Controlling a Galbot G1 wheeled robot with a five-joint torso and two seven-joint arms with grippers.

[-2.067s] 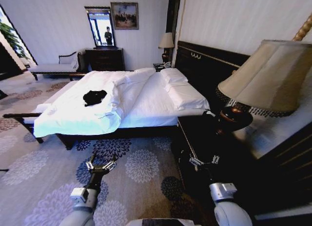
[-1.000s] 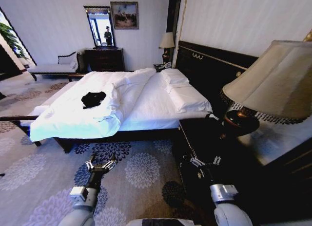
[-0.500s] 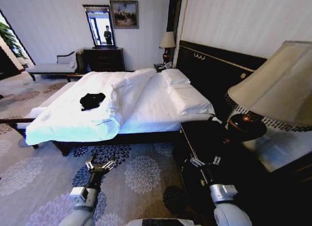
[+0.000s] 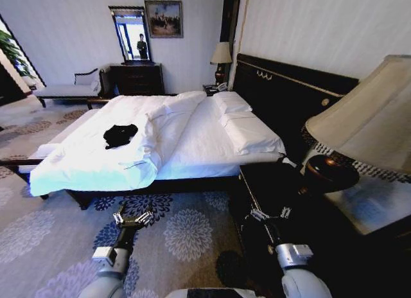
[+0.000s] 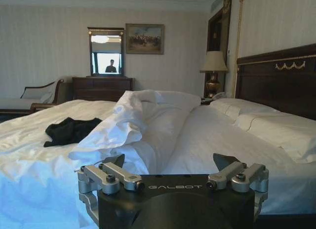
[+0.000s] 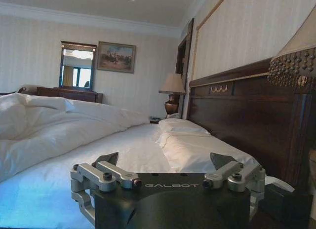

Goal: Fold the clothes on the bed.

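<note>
The clothes (image 4: 120,135) are a crumpled black heap on the left half of the bed (image 4: 186,150), lying on the white duvet; in the left wrist view the clothes (image 5: 69,131) sit beyond a bunched duvet fold. My left gripper (image 4: 132,218) hangs open over the patterned carpet, short of the bed's near side and well away from the clothes. Low beside the dark nightstand, my right gripper (image 4: 269,214) is open as well. Both wrist views show spread, empty fingers: left gripper (image 5: 170,162), right gripper (image 6: 165,160).
A dark nightstand (image 4: 289,201) with a large shaded lamp (image 4: 366,128) stands close on the right. A dark headboard (image 4: 289,96) runs along the right wall. A dresser with mirror (image 4: 136,76) and a pale chaise (image 4: 70,87) stand at the far wall. Floral carpet (image 4: 186,227) lies before me.
The whole head view has shifted: the bed sits slightly lower and wider, and the lamp has slid toward the right edge, so the camera has moved. Both grippers keep their pose.
</note>
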